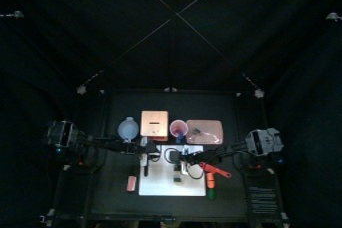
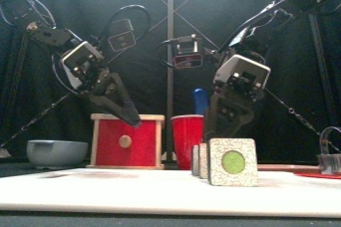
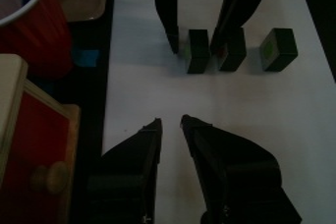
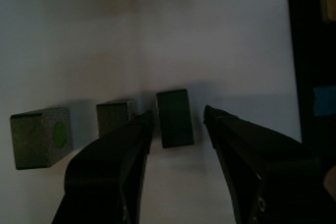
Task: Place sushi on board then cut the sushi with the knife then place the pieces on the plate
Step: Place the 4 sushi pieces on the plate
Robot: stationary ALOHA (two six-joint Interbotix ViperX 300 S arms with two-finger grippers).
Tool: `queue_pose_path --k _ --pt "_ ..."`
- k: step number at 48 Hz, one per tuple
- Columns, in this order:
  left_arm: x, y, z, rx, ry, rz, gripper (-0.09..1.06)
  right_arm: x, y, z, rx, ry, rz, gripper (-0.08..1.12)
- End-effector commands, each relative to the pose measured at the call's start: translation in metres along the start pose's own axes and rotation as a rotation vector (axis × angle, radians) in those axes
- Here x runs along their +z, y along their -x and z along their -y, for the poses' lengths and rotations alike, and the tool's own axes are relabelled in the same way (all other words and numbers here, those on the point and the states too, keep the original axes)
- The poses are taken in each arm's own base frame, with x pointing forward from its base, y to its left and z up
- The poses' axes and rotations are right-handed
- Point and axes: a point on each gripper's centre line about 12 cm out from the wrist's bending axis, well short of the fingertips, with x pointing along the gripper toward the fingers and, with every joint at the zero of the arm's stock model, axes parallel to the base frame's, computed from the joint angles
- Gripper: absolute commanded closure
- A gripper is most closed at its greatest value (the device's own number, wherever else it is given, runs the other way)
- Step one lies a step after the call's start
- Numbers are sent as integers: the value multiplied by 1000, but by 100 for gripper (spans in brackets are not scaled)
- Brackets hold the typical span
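blue-grey bowl [image 2: 56, 152], wooden box [image 2: 127, 140] and red cup [image 2: 188, 139] side by side

From the front, the sushi pieces [image 2: 233, 162] stand one behind another, so only the nearest face shows, and the right claw's [image 4: 176, 120] tips are lost behind them. The metal cutter [image 2: 330, 153] on the counter's right is cut off by the edge. From above, whatever stands in the red cup [image 1: 178, 127] is too small to tell.

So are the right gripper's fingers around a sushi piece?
Yes, the fingers of the right gripper flank the end sushi piece on the white board.
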Motion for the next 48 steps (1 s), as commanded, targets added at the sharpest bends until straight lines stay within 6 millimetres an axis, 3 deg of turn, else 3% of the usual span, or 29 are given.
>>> queue_pose_path --k 1,8,15,24,33,41,48 --pt "5 1 -1 3 3 17 30 13 3 -1 9 -13 36 33" --pt "6 0 -1 3 3 18 30 11 5 -2 18 -39 35 44" --pt "5 1 -1 3 3 17 30 10 22 8 14 -82 52 44" --pt "6 0 -1 3 2 20 30 -8 61 43 -19 -201 88 44" --pt "6 0 -1 3 0 18 30 -44 90 89 -111 -328 57 44" --pt "6 -1 -1 3 2 18 30 -81 98 123 -211 -401 -34 44" --pt "5 -1 -1 3 2 14 30 -95 95 139 -250 -446 -64 44"
